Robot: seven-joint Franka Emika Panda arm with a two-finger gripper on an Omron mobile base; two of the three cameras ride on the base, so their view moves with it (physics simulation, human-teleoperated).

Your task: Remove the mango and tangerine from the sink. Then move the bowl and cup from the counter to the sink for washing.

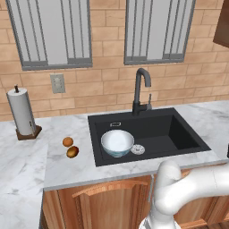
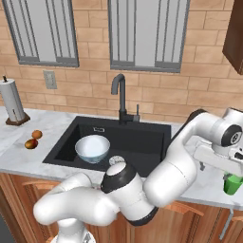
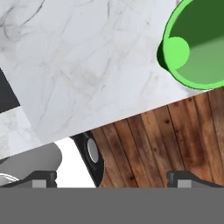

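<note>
**A:** Where do the two fruits sit at this moment?

**B:** Both are out of the sink (image 1: 183, 129). The round orange tangerine (image 1: 67, 142) and the oval brownish mango (image 1: 72, 152) rest just beside each other on the white marble surface (image 1: 27, 165), to the left of the black basin and near a paper towel roll (image 1: 21, 112). That half of the job looks finished.

**A:** And the dishes?

**B:** The pale bluish bowl (image 1: 117, 142) already stands inside the sink, on the left of the basin floor, next to the silver drain (image 1: 137, 149). The cup (image 2: 232, 184), bright green, stands on the surface at the far right, well apart from the basin. It is the one item left to move, as far as I can judge.

**A:** What is the arm doing?

**B:** The white arm reaches to the right, with the gripper (image 2: 227, 163) hanging above the cup. The hand view looks down on the cup's open mouth near the surface's edge, with wooden floor below. The jaws stand wide apart and hold nothing; the cup sits off to one side of them, not between them.
</note>
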